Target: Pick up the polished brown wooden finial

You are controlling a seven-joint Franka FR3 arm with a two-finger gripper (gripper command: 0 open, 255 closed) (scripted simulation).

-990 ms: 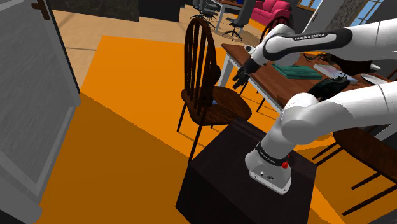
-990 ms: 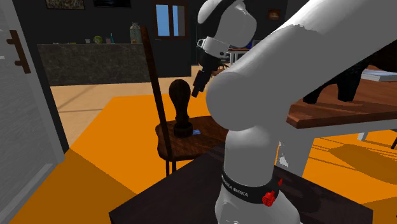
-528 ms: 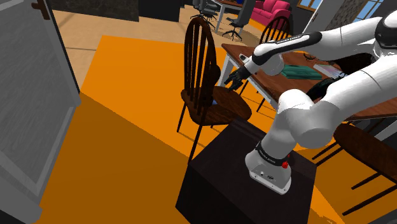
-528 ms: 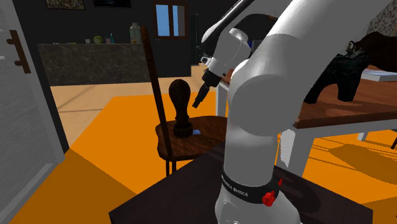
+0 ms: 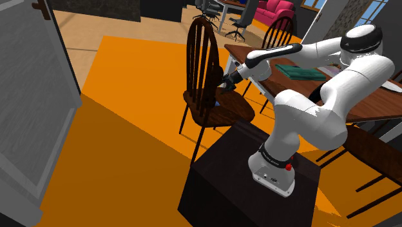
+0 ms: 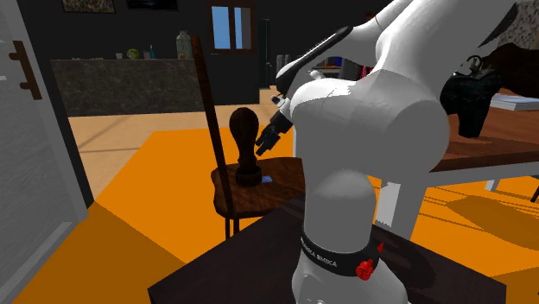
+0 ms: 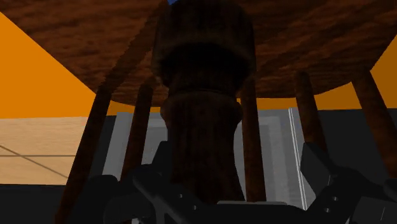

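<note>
Grey panelled door [image 5: 32, 116] at the shoulder view's left edge. Orange rug [image 5: 129, 129] covers the floor beside it.

Dark wooden spindle-back chair [image 5: 225, 111] stands on the rug, its back toward the shoulder view's left.

Finial [image 6: 244, 142] is dark brown polished wood with a bulb top and a turned stem. It stands upright on the chair seat, close to the seat's back edge and just in front of the spindles. In the shoulder view the chair back mostly hides it. A small blue thing [image 6: 268, 179] lies on the seat just beside the finial's base; I cannot tell what it is.

Black gripper [image 6: 264, 143] is level with the finial's stem, coming in from the seat's front side. In the wrist view the fingers [image 7: 321, 175] stand wide apart with the stem between them. There is a clear gap on one side, so the finial is not clasped, and it rests on the seat.

White arm [image 5: 335, 90] reaches over from the stand to the chair.

Brown wooden table [image 5: 277, 80] with white legs stands past the chair, with a green book [image 5: 303, 72] near its middle.

Dark box stand [image 5: 219, 174] sits at the shoulder view's lower right, on the rug.
</note>
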